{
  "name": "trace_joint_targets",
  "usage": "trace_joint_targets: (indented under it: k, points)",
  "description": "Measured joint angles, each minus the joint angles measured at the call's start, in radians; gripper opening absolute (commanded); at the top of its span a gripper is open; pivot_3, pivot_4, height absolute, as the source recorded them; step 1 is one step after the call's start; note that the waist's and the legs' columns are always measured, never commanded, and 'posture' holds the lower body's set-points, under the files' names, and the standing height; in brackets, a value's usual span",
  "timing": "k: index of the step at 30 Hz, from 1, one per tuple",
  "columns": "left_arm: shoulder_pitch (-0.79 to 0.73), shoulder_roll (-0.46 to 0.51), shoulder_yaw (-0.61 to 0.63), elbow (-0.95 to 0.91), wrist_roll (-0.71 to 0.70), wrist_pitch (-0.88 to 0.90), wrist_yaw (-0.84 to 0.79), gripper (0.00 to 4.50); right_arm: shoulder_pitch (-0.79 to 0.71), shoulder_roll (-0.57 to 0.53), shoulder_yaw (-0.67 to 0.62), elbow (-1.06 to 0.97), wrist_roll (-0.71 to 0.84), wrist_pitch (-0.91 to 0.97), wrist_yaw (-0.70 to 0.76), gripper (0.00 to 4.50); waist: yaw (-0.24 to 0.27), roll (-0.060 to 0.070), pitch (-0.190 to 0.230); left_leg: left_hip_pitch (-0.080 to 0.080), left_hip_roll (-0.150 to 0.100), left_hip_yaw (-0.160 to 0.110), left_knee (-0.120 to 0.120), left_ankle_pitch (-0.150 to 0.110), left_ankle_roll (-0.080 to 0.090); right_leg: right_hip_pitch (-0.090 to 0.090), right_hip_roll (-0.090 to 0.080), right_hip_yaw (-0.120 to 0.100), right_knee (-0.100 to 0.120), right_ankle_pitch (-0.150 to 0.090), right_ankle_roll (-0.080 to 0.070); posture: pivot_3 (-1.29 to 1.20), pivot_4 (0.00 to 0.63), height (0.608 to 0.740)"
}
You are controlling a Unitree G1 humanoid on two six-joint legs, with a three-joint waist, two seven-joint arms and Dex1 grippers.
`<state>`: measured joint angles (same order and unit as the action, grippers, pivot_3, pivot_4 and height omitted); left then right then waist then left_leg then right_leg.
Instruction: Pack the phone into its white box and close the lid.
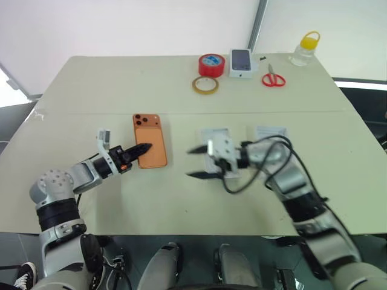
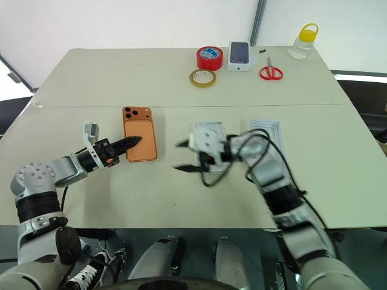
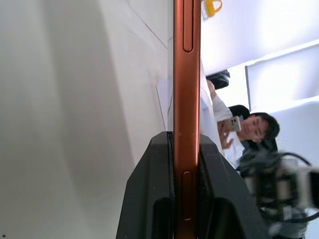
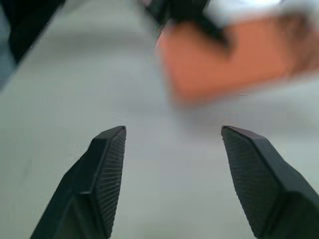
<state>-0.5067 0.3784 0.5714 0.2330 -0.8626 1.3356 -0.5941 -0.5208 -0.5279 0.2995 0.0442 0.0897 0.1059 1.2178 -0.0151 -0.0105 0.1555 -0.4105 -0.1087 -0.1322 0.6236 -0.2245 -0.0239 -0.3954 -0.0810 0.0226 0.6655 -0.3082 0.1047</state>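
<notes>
My bench [image 1: 181, 199] is covered in a matt, pale beige sheet, smooth but for a crease. The phone [image 1: 150, 141] has a satin orange back and a smooth metallic-looking edge. My right fingers [image 4: 107, 164] are black plastic with finely textured pads.

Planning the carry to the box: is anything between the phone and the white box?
Yes. The left tool grips the phone, and the open right tool hangs over the table between it and the white box, partly covering the box. Otherwise that stretch of table is bare.
</notes>
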Motion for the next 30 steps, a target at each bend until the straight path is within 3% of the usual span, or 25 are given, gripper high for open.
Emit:
trace_joint_targets:
  k: [3,9,12,20,23,25,30]
  points:
    - [0.0,-0.027,-0.002,-0.015,-0.001,-0.025,0.02,0.51,0.04,-0.064,-0.002,0.003,-0.008,-0.102,0.033,3.29,-0.01,-0.001,0.001,0.0,0.002,0.0,-0.001,0.0,-0.001,-0.001,0.001,0.0,0.001,0.0,0.0,0.0,0.15,0.74]
    - [-0.001,-0.043,-0.006,-0.038,-0.025,-0.03,0.053,0.51,0.046,-0.083,-0.008,0.055,-0.008,-0.22,0.035,3.29,-0.022,-0.003,0.002,0.001,0.002,0.0,-0.001,0.001,-0.001,0.0,0.002,0.0,0.001,0.0,-0.001,0.0,0.15,0.74]
    - [-0.001,-0.047,-0.008,-0.039,-0.041,-0.03,0.061,0.51,0.047,-0.102,-0.008,0.09,-0.024,-0.266,0.037,2.02,-0.018,-0.004,0.002,0.0,0.002,0.0,0.0,0.001,-0.002,0.0,0.001,0.0,0.001,0.0,-0.001,0.0,0.15,0.74]
    - [-0.001,-0.047,-0.01,-0.042,-0.063,-0.032,0.075,0.51,0.048,-0.124,-0.011,0.14,-0.037,-0.304,0.036,2.02,-0.009,-0.004,0.002,0.0,0.002,0.0,0.0,0.001,-0.002,0.0,0.001,0.0,0.001,0.0,-0.001,0.0,0.15,0.74]
    - [0.001,-0.046,-0.021,-0.058,-0.065,-0.032,0.076,0.51,0.049,-0.126,-0.011,0.151,-0.037,-0.312,0.037,1.17,-0.001,-0.004,0.002,0.0,0.002,0.0,0.0,0.001,-0.002,0.0,0.001,0.0,0.0,0.0,-0.001,0.0,0.15,0.74]
    - [0.005,-0.046,-0.028,-0.06,-0.066,-0.032,0.079,0.51,0.049,-0.125,-0.011,0.163,-0.036,-0.312,0.035,0.1,0.002,-0.004,0.002,0.0,0.001,0.0,0.0,0.001,-0.002,0.0,0.001,0.0,0.0,0.0,-0.001,0.0,0.15,0.74]
    - [0.006,-0.047,-0.03,-0.06,-0.081,-0.029,0.086,0.51,0.049,-0.119,-0.015,0.162,-0.026,-0.294,0.026,0.03,0.0,-0.004,0.002,0.0,0.001,0.0,0.0,0.001,-0.002,0.0,0.001,0.0,0.0,0.0,-0.001,0.0,0.15,0.74]
